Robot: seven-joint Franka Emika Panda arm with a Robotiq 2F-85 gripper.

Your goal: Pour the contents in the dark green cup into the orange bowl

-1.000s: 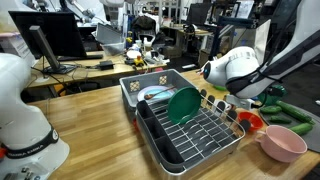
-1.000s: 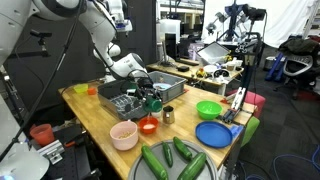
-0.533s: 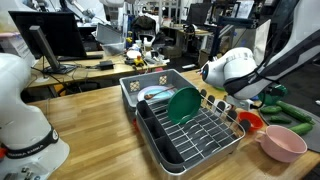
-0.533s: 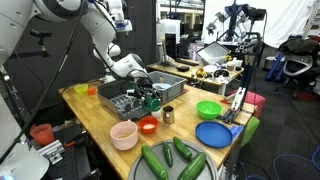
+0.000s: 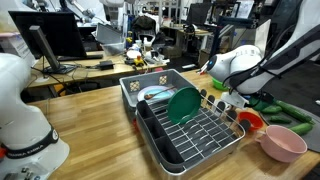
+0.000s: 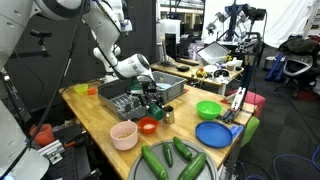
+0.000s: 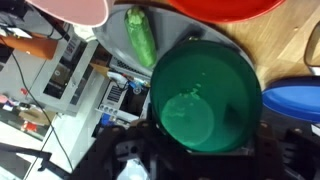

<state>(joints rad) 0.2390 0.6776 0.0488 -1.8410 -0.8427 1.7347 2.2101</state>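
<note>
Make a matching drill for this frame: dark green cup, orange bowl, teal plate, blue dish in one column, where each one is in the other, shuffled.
Things:
1. dark green cup
2. orange bowl
3. teal plate
4. blue dish

Places:
A. standing on edge in the dish rack
B. on the table beside the lime green bowl
C. held in the gripper
D. on the table next to the pink bowl

Pairs: 1-C, 2-D, 3-A, 4-B.
</note>
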